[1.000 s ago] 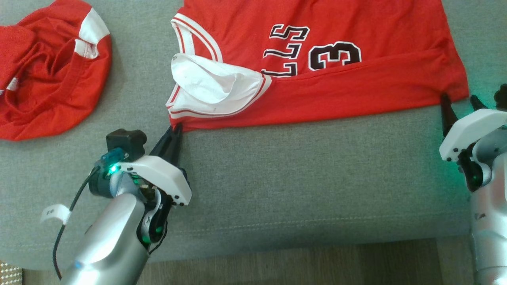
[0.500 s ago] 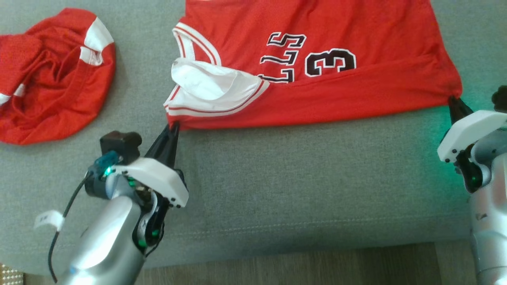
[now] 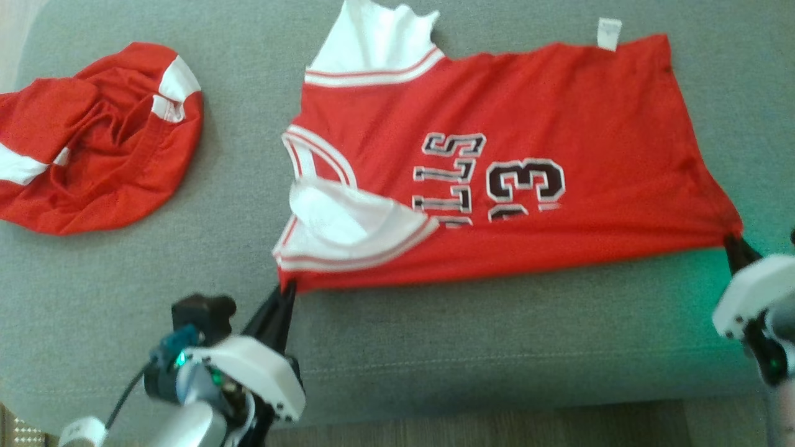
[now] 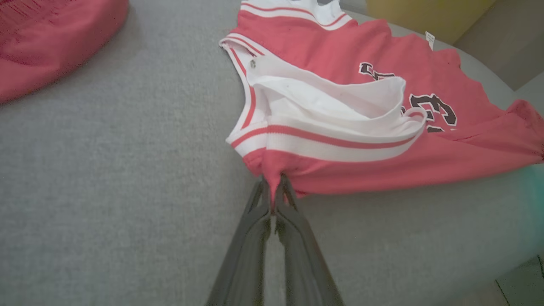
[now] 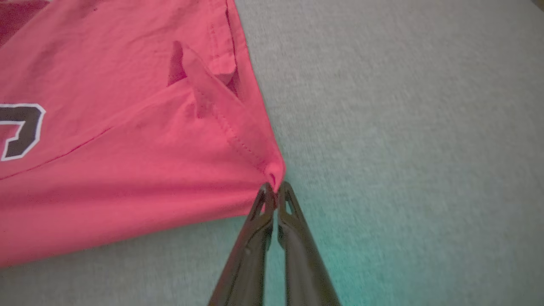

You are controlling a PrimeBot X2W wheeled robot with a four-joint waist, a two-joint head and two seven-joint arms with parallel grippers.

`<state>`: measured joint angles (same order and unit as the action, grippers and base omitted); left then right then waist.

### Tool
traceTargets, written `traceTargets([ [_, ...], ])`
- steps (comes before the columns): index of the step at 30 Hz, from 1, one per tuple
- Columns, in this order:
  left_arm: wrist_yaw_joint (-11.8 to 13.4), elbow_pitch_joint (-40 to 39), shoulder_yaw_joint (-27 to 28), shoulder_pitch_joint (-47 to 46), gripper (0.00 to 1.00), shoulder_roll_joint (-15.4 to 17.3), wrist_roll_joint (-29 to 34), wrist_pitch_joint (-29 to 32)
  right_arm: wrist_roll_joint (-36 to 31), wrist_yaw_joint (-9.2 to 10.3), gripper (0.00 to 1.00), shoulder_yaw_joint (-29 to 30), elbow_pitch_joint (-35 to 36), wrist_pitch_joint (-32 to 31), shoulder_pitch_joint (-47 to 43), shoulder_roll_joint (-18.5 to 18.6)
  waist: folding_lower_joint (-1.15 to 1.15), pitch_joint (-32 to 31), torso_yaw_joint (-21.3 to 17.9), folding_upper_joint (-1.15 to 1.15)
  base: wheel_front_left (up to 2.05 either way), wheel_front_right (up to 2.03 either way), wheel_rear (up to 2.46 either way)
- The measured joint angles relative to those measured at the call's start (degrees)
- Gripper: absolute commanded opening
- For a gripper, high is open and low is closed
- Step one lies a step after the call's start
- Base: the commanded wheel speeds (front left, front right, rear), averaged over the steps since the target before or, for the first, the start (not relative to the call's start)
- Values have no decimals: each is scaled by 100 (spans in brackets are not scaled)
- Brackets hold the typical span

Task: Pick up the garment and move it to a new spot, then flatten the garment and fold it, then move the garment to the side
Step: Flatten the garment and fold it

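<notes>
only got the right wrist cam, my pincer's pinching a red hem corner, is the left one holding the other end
observer: Yes, the left pincer is shut on the jersey at its near shoulder corner, just below the white trim.
operator: is it lying flat
observer: Not quite. A white armhole flap is folded over the front, beside the lettering.
operator: anything else lying nearby
observer: A second red garment lies crumpled to the jersey's left, apart from it.
</notes>
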<state>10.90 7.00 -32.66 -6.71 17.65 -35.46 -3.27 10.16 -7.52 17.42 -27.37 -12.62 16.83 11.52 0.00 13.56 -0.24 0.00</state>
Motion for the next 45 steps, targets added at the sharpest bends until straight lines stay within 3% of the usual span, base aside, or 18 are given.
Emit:
traceTargets([
  [7, 230, -301, -65, 571, 0, 102, -105, 335, 0, 0, 0, 281, 961, -573, -769, -227, 0, -72, -43, 0, 0, 0, 0],
  [8, 254, -299, -86, 595, 0, 120, -105, 376, -4, 0, 20, 316, 1031, -656, -817, -264, 0, -86, -53, 0, 0, 0, 0],
  [9, 281, -286, -125, 604, 13, 143, -100, 431, -31, 0, 59, 332, 1078, -737, -843, -289, 0, -100, -62, 0, 0, 0, 0],
  [10, 281, -265, -179, 604, 41, 168, -102, 485, -91, 0, 100, 367, 1144, -773, -861, -321, 0, -113, -69, 0, 0, 0, 0],
  [11, 280, -246, -180, 609, 81, 164, -123, 526, -152, 0, 100, 453, 1224, -775, -866, -389, 0, -128, -76, 0, 0, 0, 0],
  [12, 281, -235, -180, 609, 81, 160, -157, 526, -187, 1, 100, 501, 1269, -773, -865, -431, 0, -141, -82, 0, 0, 0, 0],
  [13, 294, -226, -169, 610, 100, 162, -187, 547, -231, 1, 100, 547, 1308, -775, -870, -441, 0, -155, -86, 0, 0, 0, 0],
  [20, 424, -460, -148, 686, 100, 386, -250, 868, -624, 1, 100, 700, 1881, -673, -955, -586, 0, -208, -126, 0, 0, 0, 0],
  [24, 524, -1022, 170, 518, 100, 744, -140, 888, -665, 1, 100, 616, 2329, -504, -954, -690, 0, -150, -146, 0, 0, 0, 0],
  [27, 490, -1263, 259, -155, 100, 1000, 97, 1104, -662, 1, 100, 456, 2568, -492, -950, -782, 0, -43, -145, 0, 0, 0, 0],
  [30, 253, -1338, 304, -1196, 100, 1088, 248, 1429, -643, 1, 100, 298, 2637, -420, -916, -795, 0, 139, -163, 0, 0, 0, 0],
  [33, -146, -1060, 304, -2337, 100, 1065, 244, 1711, -594, 1, 100, 146, 2653, -325, -797, -801, 0, 394, -202, 0, 0, 0, 0],
  [41, -1122, 834, 8, -4887, 100, 697, 194, 2487, -483, 1, 100, -333, 2521, -36, 123, -800, 1, 1245, -447, 0, 0, 0, 0],
  [45, -1418, 1702, -144, -5655, 100, 548, 323, 2646, -453, 1, 100, -426, 2341, 92, 305, -798, 1, 1594, -660, 0, 0, 0, 0],
])
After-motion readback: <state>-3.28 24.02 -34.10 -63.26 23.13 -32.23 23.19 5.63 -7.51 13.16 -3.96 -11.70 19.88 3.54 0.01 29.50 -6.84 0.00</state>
